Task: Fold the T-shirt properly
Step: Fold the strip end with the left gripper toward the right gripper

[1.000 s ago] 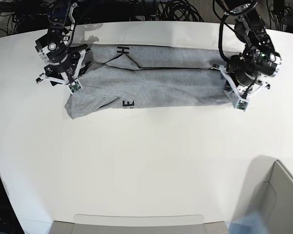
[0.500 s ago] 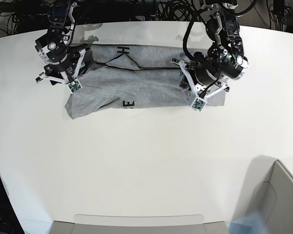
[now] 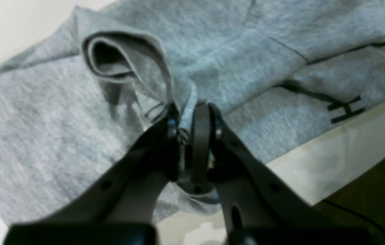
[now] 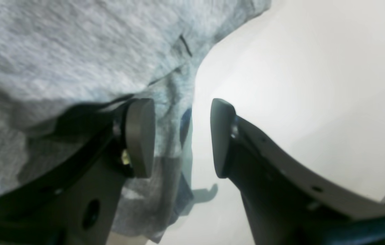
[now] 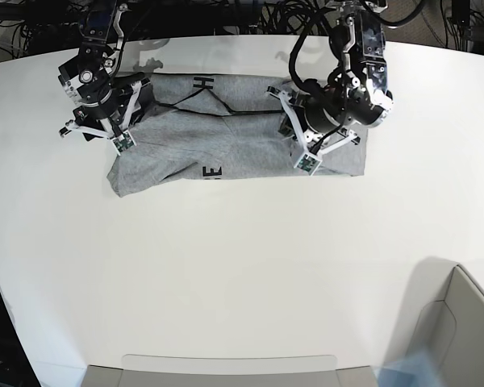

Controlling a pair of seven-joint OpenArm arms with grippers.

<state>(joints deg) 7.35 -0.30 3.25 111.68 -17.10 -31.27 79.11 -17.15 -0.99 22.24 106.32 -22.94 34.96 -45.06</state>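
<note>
1. White round-edged table (image 5: pixel 242 266) carries the heather-grey cotton T-shirt (image 5: pixel 226 145), a long folded band near the far edge.
2. Left gripper (image 3: pixel 188 117) pinches a shirt fold, jaws nearly closed.
3. Right gripper (image 4: pixel 182 136) half open, straddling the shirt edge, holding nothing.

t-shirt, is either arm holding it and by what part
Left gripper pinches a raised fold of the T-shirt; which edge cannot be told. Right gripper holds nothing.
</note>
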